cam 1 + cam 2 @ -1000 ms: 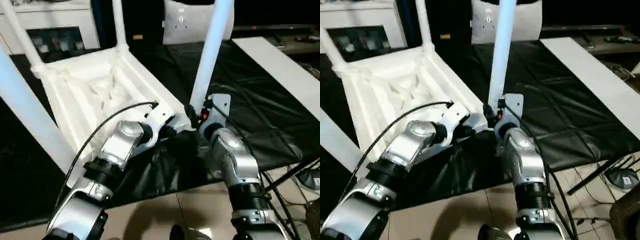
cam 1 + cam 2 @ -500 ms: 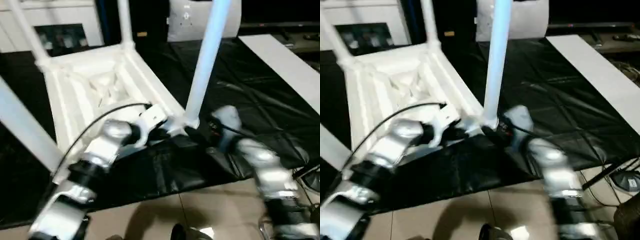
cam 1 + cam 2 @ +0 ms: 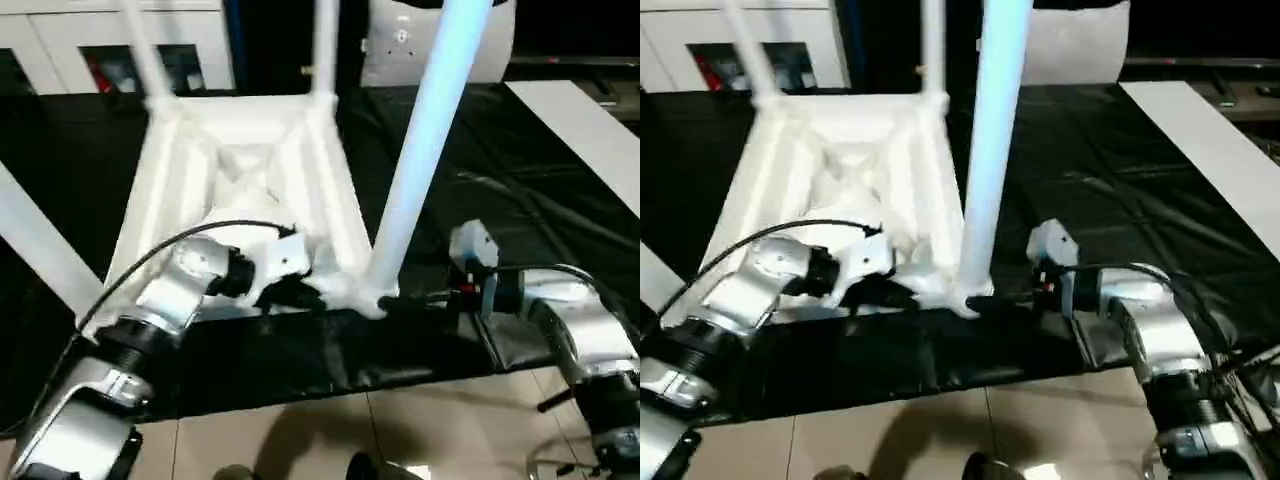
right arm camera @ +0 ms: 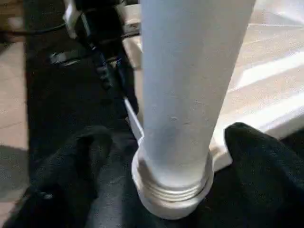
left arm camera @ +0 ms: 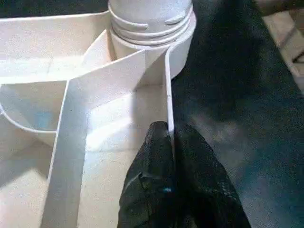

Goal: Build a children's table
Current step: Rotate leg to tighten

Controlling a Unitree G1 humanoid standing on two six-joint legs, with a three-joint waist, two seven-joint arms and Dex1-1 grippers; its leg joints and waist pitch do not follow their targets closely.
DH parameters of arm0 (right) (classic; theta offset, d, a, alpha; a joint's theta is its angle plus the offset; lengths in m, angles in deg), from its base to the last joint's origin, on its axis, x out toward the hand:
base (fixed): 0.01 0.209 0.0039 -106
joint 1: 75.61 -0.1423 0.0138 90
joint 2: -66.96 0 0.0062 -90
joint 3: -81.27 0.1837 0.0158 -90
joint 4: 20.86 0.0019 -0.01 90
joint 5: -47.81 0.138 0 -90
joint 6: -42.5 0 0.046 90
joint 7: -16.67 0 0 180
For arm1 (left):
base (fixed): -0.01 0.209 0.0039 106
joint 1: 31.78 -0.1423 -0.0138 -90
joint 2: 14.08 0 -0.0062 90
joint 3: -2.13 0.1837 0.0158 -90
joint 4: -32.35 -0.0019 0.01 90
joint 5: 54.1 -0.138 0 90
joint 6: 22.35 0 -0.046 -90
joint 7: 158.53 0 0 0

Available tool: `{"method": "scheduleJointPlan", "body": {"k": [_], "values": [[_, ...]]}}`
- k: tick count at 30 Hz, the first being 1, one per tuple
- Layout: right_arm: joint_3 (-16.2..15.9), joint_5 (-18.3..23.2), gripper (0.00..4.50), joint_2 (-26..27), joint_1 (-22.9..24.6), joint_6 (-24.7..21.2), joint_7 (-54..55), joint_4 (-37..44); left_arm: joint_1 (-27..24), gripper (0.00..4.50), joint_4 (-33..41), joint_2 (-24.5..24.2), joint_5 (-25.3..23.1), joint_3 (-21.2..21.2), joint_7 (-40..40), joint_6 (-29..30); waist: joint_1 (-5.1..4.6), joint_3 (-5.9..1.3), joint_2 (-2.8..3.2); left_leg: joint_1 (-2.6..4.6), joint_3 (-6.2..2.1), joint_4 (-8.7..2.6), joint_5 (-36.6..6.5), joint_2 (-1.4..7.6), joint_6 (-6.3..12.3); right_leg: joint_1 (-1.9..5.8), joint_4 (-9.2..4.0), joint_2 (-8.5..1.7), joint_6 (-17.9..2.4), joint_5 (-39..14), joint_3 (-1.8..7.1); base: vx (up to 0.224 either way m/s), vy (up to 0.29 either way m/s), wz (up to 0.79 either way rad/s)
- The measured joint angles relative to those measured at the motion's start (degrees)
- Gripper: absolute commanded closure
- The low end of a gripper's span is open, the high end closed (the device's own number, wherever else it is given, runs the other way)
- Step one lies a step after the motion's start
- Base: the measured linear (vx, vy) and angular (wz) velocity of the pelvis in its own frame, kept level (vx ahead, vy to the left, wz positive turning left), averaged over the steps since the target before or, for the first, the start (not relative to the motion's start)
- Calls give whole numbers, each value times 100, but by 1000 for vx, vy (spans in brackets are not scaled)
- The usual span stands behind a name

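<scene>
Pinching the upturned white plastic children's table (image 3: pixel 250 170) near rim, my left gripper (image 5: pixel 170 137) clamps it; my right gripper (image 4: pixel 156 156) seemingly straddles the near-right leg (image 3: pixel 420 150), fingers apart.

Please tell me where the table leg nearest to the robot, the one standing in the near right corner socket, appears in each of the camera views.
Left eye view: the nearest leg rises from lower centre to the top edge, right of middle.
Right eye view: it stands near the middle, leaning slightly right.
Left wrist view: its threaded base sits at the top edge.
Right wrist view: it fills the centre.
Shared landmark: the corner socket holding it.
</scene>
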Motion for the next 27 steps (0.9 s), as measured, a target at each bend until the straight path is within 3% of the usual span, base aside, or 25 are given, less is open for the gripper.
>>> {"method": "scheduleJointPlan", "body": {"k": [7, 19, 27], "values": [[-223, 142, 122, -23, -126, -235, -704, -128, 71, 450, -72, -63, 4, 200, -416, -349, 133, -1, -1, 2, 9, 5, 0, 2, 0, 1, 5, -3, 0, 0, 2, 0, 0, 0], [-303, 194, 216, -150, -250, -449, -1236, -202, 95, 450, -103, -110, 8, 288, -753, -505, 139, -4, -6, 2, 14, 9, 1, 8, -1, 2, 7, -3, 1, 0, 2, 0, 0, 0], [-369, 201, 246, -167, -283, -585, -1310, -195, 95, 450, -107, -122, 6, 301, -809, -545, 141, -13, -20, 3, 16, 12, 1, 10, -1, 4, 8, -3, 1, 0, 1, 0, 0, 0]]}}
